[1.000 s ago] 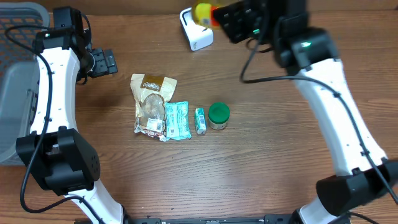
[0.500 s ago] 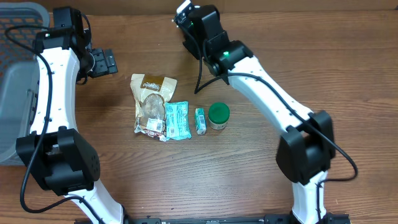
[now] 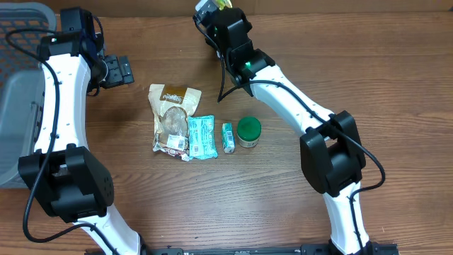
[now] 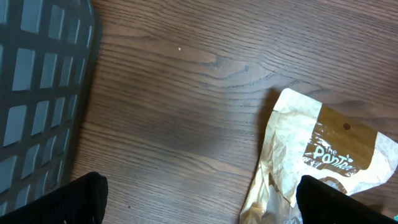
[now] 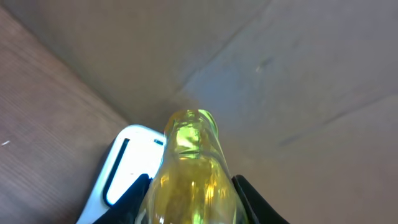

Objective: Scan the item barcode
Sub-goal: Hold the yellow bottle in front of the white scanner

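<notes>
Two arms at work — the right gripper (image 5: 193, 202) is clamped on the yellow bottle (image 5: 191, 155) at the table's (image 3: 354, 85) far edge, by the white scanner (image 5: 118, 180) — the left gripper (image 4: 205, 199) hangs wide open over bare wood between basket (image 4: 37, 93) and pouch (image 4: 317, 155)

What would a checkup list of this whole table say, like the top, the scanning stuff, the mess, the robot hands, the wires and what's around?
Surface: wooden table, no spills seen.
Job's things: yellow bottle held beside the white scanner.
Clutter: pasta bag, teal packet, small box, green-lidded jar.
Grippers: left gripper open, empty; right gripper shut on yellow bottle.
Cables: black cable loops behind the right gripper.
Surroundings: gray basket at the left edge.
</notes>
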### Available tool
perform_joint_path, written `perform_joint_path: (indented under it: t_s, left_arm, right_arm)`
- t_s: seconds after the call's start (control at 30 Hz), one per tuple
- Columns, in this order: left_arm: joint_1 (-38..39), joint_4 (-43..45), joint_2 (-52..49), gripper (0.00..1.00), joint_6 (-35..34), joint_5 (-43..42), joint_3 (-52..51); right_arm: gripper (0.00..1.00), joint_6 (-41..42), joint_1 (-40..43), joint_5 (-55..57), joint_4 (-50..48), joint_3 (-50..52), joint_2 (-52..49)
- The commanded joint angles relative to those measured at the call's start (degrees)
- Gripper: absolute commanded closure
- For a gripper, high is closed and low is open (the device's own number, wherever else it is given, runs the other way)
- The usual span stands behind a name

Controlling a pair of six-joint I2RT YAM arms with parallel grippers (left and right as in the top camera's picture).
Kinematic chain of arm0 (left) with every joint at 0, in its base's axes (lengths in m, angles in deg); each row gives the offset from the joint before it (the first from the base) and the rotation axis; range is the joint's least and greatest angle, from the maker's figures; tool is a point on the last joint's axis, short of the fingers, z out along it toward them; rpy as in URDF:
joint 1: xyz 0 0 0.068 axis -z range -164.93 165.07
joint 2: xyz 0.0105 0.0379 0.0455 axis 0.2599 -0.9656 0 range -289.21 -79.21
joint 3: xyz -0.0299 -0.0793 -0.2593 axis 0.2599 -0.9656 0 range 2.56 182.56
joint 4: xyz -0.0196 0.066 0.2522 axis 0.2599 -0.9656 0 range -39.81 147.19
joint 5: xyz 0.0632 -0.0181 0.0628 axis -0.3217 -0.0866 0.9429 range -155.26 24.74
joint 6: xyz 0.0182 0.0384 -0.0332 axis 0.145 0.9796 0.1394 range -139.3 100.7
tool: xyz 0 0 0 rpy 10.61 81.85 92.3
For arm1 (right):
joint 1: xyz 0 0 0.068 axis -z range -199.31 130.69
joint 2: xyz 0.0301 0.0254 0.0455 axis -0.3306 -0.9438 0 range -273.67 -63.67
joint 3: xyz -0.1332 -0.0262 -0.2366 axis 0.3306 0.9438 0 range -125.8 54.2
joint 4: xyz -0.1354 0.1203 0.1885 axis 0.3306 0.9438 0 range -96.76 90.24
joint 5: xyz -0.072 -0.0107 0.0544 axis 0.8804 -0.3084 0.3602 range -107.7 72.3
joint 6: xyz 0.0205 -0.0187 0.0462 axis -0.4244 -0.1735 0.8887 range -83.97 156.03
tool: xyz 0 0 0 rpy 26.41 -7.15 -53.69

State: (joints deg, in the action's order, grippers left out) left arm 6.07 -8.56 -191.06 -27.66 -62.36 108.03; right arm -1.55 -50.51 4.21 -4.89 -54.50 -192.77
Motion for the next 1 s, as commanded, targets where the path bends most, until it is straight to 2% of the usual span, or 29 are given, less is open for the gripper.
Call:
perform_joint_path:
  t_s: [0.0,0.2,0.33,0.67,0.97]
  left_arm:
    - [0.4,0.0,0.6,0.00,1.1,0.5,0.6]
    - [0.4,0.0,0.6,0.00,1.1,0.5,0.6]
    - [0.4,0.0,0.6,0.01,1.1,0.5,0.6]
    - [0.4,0.0,0.6,0.01,1.1,0.5,0.6]
    - [0.4,0.0,0.6,0.00,1.1,0.5,0.6]
  right_arm:
    - [0.96,-5.4,0.2,1.2,-3.5,-1.1,-1.0]
    - [0.96,-17.4,0.9,0.1,-8.8,-1.1,-3.9]
    - [0.96,-21.6,1.9,-0.5,-12.4,-1.1,-5.5]
    - [0.96,-22.5,3.8,-6.4,-14.2,-1.1,-7.2]
    - [0.96,-22.4,3.9,-11.3,-12.0,-1.1,-7.5]
